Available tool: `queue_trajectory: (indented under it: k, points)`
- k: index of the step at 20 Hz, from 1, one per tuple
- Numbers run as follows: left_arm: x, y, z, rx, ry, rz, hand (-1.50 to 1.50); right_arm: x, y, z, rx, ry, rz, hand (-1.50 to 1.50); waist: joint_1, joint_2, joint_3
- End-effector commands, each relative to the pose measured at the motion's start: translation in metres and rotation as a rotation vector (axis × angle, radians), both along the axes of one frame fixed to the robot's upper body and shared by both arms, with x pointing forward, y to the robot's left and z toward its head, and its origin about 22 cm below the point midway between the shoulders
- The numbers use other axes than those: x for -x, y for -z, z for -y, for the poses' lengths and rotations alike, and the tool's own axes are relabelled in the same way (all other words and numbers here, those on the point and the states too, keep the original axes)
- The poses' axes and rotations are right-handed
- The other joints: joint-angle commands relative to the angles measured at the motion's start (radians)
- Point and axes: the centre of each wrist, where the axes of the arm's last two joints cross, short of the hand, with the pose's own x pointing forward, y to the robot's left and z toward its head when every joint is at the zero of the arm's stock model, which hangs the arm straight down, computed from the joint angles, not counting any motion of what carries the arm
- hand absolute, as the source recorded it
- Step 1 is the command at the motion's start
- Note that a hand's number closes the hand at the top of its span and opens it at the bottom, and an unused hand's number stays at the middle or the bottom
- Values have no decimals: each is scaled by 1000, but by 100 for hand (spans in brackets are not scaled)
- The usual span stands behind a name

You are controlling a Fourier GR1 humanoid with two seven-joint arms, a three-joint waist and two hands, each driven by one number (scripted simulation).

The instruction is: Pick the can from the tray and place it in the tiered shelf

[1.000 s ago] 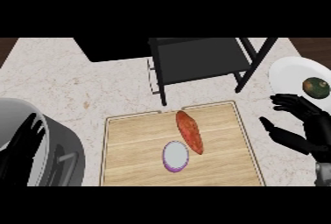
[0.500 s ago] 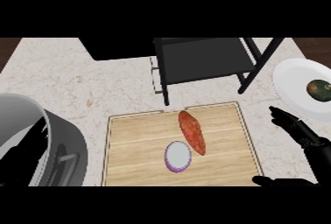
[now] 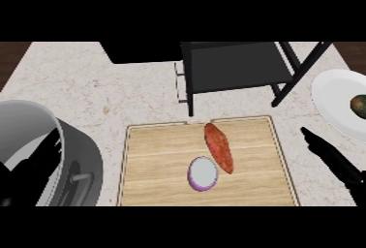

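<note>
The can point(image 3: 202, 173), purple with a pale top, stands on the wooden tray point(image 3: 157, 155) near its middle. It touches the lower end of a reddish sweet potato point(image 3: 218, 147). The black tiered shelf point(image 3: 236, 65) stands behind the tray, its dark shelf board facing up. My right hand point(image 3: 330, 157) shows at the lower right, right of the tray, its fingers straight and pointing up-left, holding nothing. My left hand point(image 3: 25, 174) is a dark shape at the lower left against a grey pot point(image 3: 50, 135), well left of the tray.
A white plate point(image 3: 334, 104) with a green-brown avocado point(image 3: 359, 104) lies at the right edge, just above my right hand. The shelf's black legs point(image 3: 286, 94) stand between plate and tray. Pale speckled counter point(image 3: 107, 87) surrounds everything.
My right hand has dropped from beside the plate toward the lower right corner, so less of it shows. The can, sweet potato and left arm have stayed put.
</note>
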Motion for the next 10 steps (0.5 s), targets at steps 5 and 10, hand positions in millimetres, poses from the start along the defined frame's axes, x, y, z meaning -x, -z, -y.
queue_trajectory:
  k: [5,10]
  points:
    - [-25,14,18,-21,51,-24,0,-2,-25,-27,155,154,-74,-150,19,27,-40]
    - [-26,21,13,-24,43,-29,0,-16,-18,-50,196,169,-172,-150,36,26,-38]
